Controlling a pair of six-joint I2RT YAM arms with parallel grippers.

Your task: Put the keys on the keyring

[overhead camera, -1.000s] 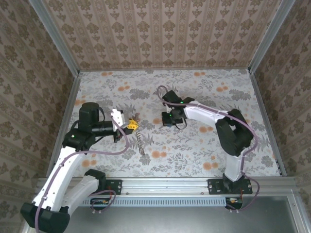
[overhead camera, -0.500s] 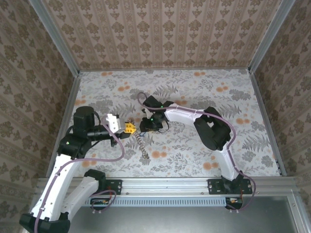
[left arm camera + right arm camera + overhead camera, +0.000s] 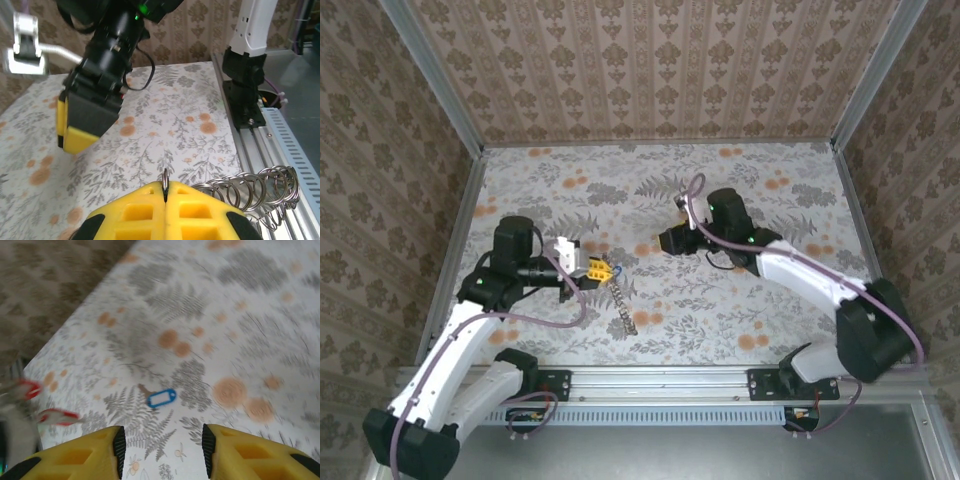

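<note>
Silver keyring (image 3: pixel 250 194) sits pinched between closed left fingers (image 3: pixel 135 215).

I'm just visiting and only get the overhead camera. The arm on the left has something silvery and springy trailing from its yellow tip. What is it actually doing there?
Observer: Its wrist camera shows the left gripper pinched shut on a thin metal loop at the end of the keyring. The coils trail off to one side.
Operator: And the other arm, has it got anything?
Observer: No. In its own wrist camera the right gripper stands open, with nothing between its jaws.
Operator: So what is it looking at?
Observer: A blue key lying flat on the table, just beyond that gripper.
</note>
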